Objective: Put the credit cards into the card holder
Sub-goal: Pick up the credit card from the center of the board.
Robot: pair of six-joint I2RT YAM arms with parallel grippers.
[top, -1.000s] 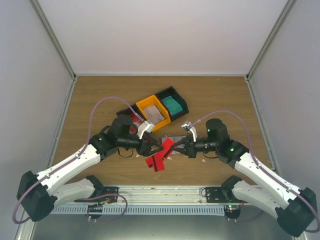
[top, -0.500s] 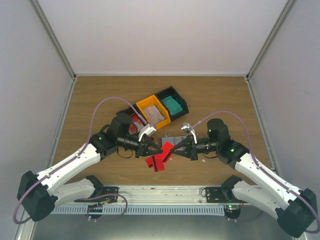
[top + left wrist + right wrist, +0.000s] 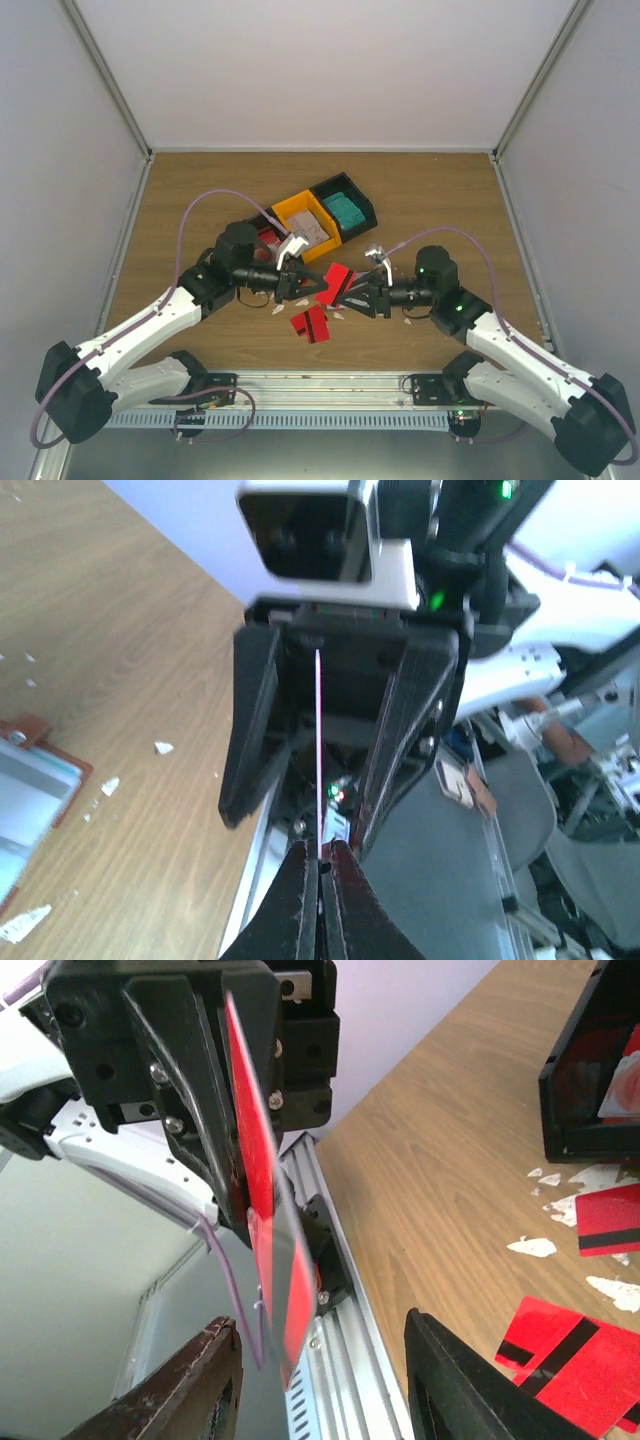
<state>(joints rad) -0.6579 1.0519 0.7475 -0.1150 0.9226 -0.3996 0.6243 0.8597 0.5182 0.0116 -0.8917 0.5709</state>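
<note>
This looks like a mid-air hand-over. The left pincer (image 3: 320, 865) is clamped on a red card (image 3: 318, 730), held on edge above the surface (image 3: 200, 190). The right pincer (image 3: 318, 1335) stands wide, its fingers (image 3: 190, 1390) flanking the card without touching it. It should back straight off without brushing it. The holder (image 3: 35, 780) lies open on the surface nearby.

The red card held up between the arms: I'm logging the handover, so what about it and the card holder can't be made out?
Left wrist view: the red card is edge-on, a thin line; its face is unseen.
Right wrist view: its lower end blurs near the lens.
Left wrist view: the card holder is cut by the left edge.
Top view: the raised card covers it.
</note>
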